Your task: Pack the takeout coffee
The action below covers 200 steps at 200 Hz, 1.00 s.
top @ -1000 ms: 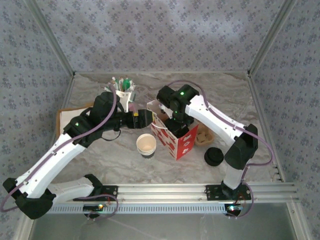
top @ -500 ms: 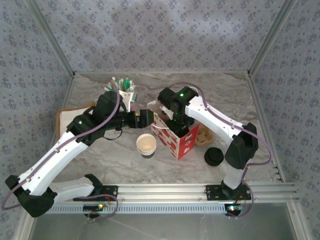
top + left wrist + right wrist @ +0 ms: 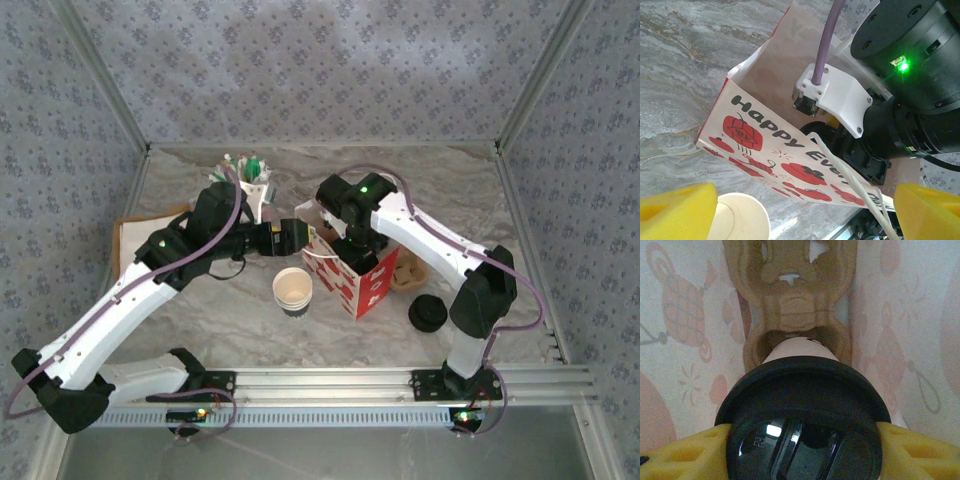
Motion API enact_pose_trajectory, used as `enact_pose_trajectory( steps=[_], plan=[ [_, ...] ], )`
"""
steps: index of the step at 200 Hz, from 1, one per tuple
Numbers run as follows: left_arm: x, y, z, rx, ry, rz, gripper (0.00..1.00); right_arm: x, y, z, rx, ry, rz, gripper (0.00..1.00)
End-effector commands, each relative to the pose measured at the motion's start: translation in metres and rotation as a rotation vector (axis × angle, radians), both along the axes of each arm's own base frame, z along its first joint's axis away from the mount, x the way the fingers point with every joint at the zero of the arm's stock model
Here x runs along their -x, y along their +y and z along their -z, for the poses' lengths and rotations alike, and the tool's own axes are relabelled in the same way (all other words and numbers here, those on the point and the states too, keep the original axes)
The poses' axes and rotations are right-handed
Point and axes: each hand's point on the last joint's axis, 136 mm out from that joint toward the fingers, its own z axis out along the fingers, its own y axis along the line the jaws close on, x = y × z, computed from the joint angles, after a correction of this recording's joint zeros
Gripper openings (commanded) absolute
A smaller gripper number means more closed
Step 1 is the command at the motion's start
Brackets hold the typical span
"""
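Okay, top view: left gripper [image 3: 298, 236] hung at 9 o'clock of the paper bag [image 3: 368, 285], spread wide, empty. Left wrist: the bag's mouth gaped. Right wrist: right gripper [image 3: 800, 455] clamped the takeout coffee [image 3: 802, 405] at its lid, inside the bag, cardboard carrier [image 3: 790, 300] at 12 o'clock. Probably light, crushable; the stiff lid rim seemed the safest hold.

On the marble table [image 3: 400, 185] stand a red bag [image 3: 366, 284], stacked white cups [image 3: 292, 290] and black lids [image 3: 428, 313].
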Motion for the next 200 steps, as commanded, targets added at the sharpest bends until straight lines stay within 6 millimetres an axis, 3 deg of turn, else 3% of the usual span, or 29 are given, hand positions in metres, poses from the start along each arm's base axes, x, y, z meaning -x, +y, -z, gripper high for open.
enact_pose_trajectory(
  steps=[1, 200],
  plan=[
    [-0.003, -0.002, -0.013, 0.020, -0.044, 0.000, 0.91, 0.005, -0.004, -0.002, -0.006, 0.009, -0.014, 0.63],
    [-0.006, -0.001, -0.011, 0.011, -0.051, -0.014, 0.92, 0.010, 0.002, 0.011, -0.026, 0.070, -0.021, 0.63]
  ],
)
